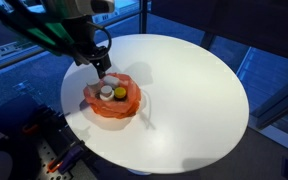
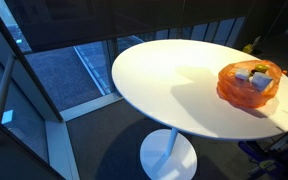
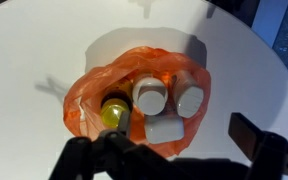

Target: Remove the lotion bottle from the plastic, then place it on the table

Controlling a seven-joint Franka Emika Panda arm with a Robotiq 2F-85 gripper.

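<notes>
You've got the lotion bottle [image 3: 191, 98], pale with a greyish top, upright inside the orange-red crinkly plastic [image 3: 82, 105]. The plastic sits open-topped on your round white table [image 3: 34, 40], near its edge.

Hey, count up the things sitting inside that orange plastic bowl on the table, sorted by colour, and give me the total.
Yellow: 1, the yellow-topped container
White: 2, the white-topped container and a squarish white piece
Pale grey: 1, the lotion bottle
Total: 4, all inside the orange plastic container
</notes>
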